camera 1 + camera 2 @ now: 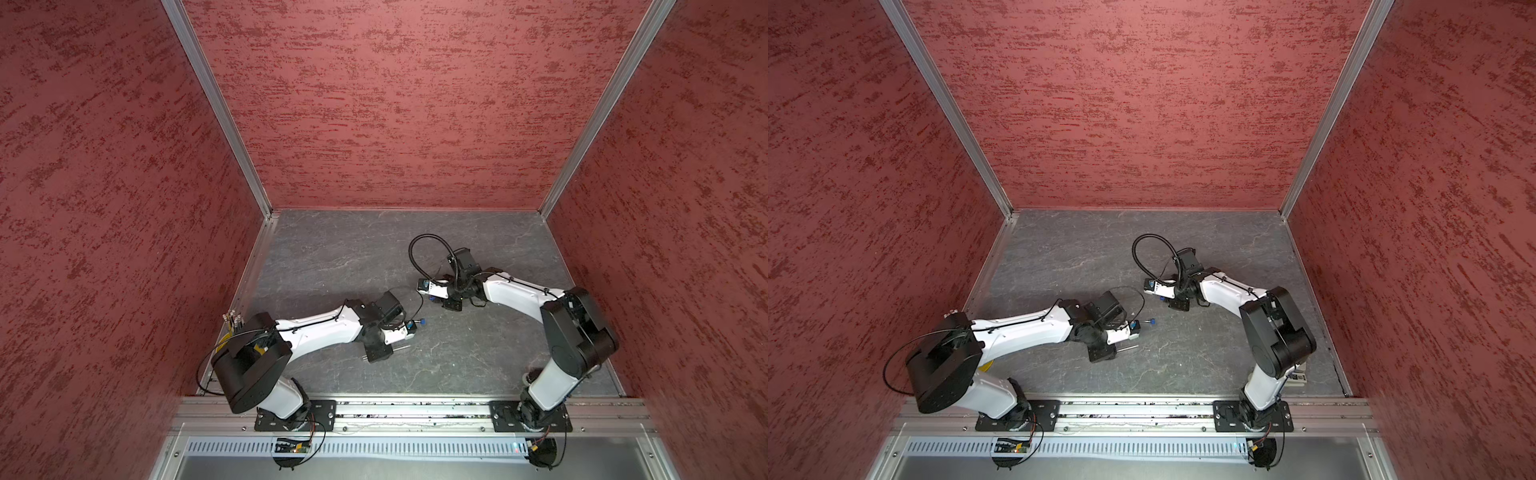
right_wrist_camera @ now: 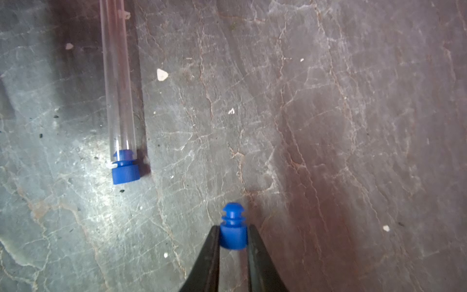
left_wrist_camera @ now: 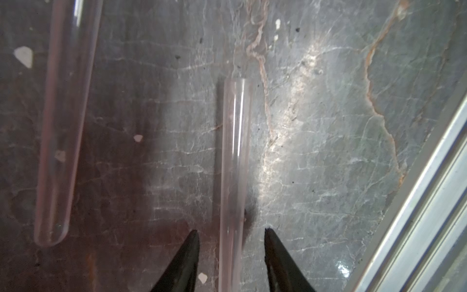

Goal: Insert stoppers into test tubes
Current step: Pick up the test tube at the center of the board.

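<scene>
1. The left gripper (image 3: 231,232) stood open. Its two black fingers (image 3: 185,260) sat on either side of the open test tube (image 3: 235,151), a thin, clear, glass-like tube, with a gap between each fingertip and the glass.
2. The open test tube lay flat on the dark grey, stone-veined surface (image 3: 328,151), its unplugged mouth pointing away from the gripper.
3. The stoppered test tube (image 3: 65,113), a second thin clear tube, lay on the surface roughly parallel to the first and well clear of it, its rounded closed end towards the left gripper.
4. The seated stopper (image 2: 125,168), a bright blue ribbed plastic plug, had its tip inside that tube's mouth and its knurled cap outside. In both top views it showed as a blue dot (image 1: 422,321) (image 1: 1153,321) just beyond the left gripper.
5. The right gripper (image 2: 233,227) was closed on the held stopper (image 2: 233,232), a matching bright blue plug. It was pinched by its cap, with the ribbed tip pointing out past the fingertips.
6. The held stopper was near the stoppered test tube's capped end but apart from it.
7. Small white specks (image 2: 161,75) lay scattered on the surface.
8. A bundle of dark sticks (image 1: 232,322) with a yellow holder stood at the surface's edge behind the left arm (image 1: 320,332).
</scene>
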You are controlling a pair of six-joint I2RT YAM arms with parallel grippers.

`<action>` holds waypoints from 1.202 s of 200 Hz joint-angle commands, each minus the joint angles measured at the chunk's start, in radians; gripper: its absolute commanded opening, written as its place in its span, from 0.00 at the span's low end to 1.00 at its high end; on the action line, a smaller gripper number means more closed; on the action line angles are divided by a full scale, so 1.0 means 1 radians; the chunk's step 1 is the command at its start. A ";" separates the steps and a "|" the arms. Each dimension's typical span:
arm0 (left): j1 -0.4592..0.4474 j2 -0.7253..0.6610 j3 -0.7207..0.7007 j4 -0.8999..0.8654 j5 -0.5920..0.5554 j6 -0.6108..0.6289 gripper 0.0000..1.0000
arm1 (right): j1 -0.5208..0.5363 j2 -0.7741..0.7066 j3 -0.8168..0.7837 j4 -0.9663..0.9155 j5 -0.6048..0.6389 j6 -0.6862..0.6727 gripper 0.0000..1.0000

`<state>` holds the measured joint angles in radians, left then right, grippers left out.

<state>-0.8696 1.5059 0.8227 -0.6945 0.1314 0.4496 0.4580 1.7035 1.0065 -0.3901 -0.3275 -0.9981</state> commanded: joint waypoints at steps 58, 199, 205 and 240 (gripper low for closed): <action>-0.039 0.031 -0.021 0.031 -0.045 -0.048 0.40 | -0.006 -0.021 -0.004 0.003 0.004 0.005 0.22; -0.045 0.060 -0.029 0.038 -0.103 -0.033 0.19 | -0.008 -0.033 -0.011 -0.003 0.004 0.019 0.22; -0.046 0.056 -0.028 0.038 -0.106 -0.033 0.18 | -0.007 -0.033 -0.009 -0.006 0.004 0.021 0.22; -0.045 0.018 -0.019 0.026 -0.117 -0.021 0.18 | -0.008 -0.044 -0.006 -0.026 -0.009 0.026 0.22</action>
<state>-0.9112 1.5410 0.8059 -0.6586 0.0418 0.4103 0.4561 1.7016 1.0027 -0.3943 -0.3279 -0.9775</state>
